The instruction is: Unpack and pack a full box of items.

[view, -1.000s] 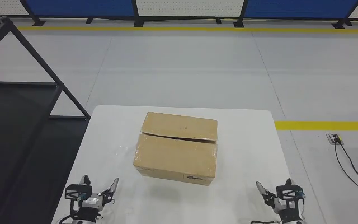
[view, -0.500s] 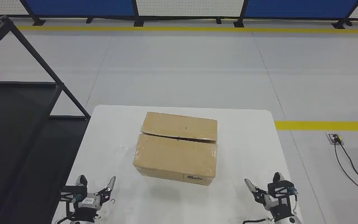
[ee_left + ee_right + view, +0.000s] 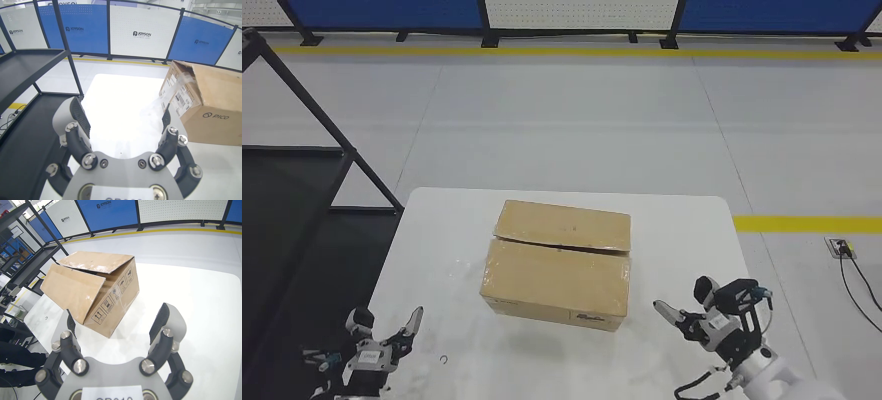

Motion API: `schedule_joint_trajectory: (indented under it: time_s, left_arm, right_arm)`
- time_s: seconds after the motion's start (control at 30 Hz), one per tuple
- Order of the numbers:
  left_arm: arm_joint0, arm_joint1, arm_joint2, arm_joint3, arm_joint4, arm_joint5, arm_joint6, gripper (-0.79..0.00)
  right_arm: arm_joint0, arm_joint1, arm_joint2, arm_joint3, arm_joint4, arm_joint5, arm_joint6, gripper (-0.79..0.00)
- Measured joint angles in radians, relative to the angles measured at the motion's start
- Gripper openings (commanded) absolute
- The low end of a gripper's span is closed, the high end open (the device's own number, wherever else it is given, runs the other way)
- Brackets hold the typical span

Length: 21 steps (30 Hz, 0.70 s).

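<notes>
Both sets of jaws are spread, empty; right gripper (image 3: 682, 300) has advanced toward the box (image 3: 560, 262), left gripper (image 3: 389, 320) has retreated near-left beside the rack (image 3: 302, 230).

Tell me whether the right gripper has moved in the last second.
Yes. The right gripper has moved forward and inward, closer to the cardboard box.

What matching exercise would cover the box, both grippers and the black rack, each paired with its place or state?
Things:
1. cardboard box
2. left gripper
3. right gripper
4. black rack

Places and states:
A. open, by the near left edge of the table
B. standing beside the table, on its left
C. mid-table, top flaps folded over
D. open, over the table off the box's right end

Pairs: 1-C, 2-A, 3-D, 4-B.
</notes>
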Motion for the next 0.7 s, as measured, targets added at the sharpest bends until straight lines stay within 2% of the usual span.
schedule_joint_trajectory:
  time_s: [0.23, 0.33, 0.47, 0.7]
  left_arm:
    - [-0.001, 0.000, 0.001, 0.000, 0.000, 0.000, -0.001, 0.000]
    - [-0.028, -0.002, 0.009, -0.007, -0.024, 0.006, -0.049, 0.000]
    - [-0.062, -0.004, 0.007, -0.017, -0.070, -0.001, -0.122, 0.000]
    - [-0.068, -0.005, 0.002, -0.024, -0.054, -0.030, -0.123, 0.000]
  right_arm:
    - [-0.001, 0.000, -0.002, 0.002, 0.001, 0.000, 0.000, 0.000]
    - [0.013, -0.003, -0.027, 0.042, 0.090, -0.029, 0.006, 0.000]
    - [0.102, -0.007, -0.081, 0.111, 0.273, -0.097, 0.049, 0.000]
    - [0.288, -0.009, -0.143, 0.290, 0.498, -0.165, 0.153, 0.000]
